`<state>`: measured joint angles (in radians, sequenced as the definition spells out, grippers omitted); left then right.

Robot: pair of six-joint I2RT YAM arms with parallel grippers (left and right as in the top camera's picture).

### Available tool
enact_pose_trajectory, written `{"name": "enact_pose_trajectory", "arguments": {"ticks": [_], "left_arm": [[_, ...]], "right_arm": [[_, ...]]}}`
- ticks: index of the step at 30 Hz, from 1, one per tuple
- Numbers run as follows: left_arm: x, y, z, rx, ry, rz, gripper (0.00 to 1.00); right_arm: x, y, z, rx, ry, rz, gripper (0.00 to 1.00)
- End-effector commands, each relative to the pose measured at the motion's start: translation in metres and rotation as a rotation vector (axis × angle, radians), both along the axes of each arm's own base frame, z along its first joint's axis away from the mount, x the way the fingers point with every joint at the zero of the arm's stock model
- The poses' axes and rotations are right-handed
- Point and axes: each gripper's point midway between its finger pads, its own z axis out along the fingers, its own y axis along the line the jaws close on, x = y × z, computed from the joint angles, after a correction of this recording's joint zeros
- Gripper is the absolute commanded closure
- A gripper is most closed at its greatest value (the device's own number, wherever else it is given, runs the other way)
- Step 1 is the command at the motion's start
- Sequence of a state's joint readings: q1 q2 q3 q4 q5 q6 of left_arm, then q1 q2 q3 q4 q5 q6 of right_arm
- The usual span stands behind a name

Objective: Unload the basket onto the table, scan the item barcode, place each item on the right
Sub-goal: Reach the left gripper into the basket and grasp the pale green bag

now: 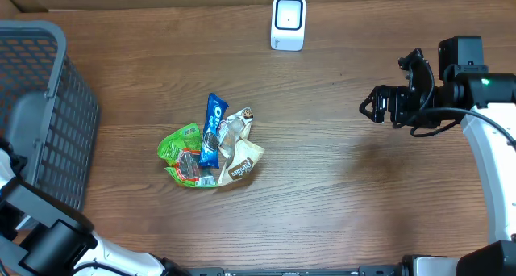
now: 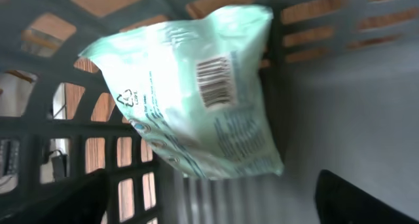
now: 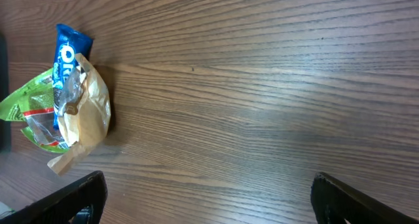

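pale green packet [image 2: 190,93], barcode [image 2: 215,81] showing, is lying inside the grey basket [image 1: 72,123] at left; left gripper [image 2: 213,201] and right gripper [image 3: 209,204] are both standing wide apart, holding nothing.

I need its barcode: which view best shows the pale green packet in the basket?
Left wrist: the packet fills the frame, barcode visible, inside the basket. Overhead shows only the basket; right wrist shows neither.
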<state>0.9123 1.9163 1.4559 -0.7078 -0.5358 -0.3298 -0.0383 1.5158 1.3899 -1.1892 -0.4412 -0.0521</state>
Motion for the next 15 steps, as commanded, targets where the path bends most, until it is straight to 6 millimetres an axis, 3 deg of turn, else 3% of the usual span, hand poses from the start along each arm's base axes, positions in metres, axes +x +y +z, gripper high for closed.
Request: {"name": "enact_pose_trajectory", "arguments": {"ticks": [1,6,15], "left_arm": [[-0.005,0.001,-0.005,0.015,0.007,0.009,0.05],[0.001,0.008,-0.006,0.055,-0.025,0.010,0.00],[0.003,0.015,-0.018,0.114,-0.070,0.017,0.00]], "right_arm": [[0.003,0.003,0.010,0.010,-0.031,0.011,0.00],[-0.001,0.006,0.010,0.030,-0.011,0.017,0.00],[-0.009,0.007,0.008,0.031,0.024,0.014,0.00]]}}
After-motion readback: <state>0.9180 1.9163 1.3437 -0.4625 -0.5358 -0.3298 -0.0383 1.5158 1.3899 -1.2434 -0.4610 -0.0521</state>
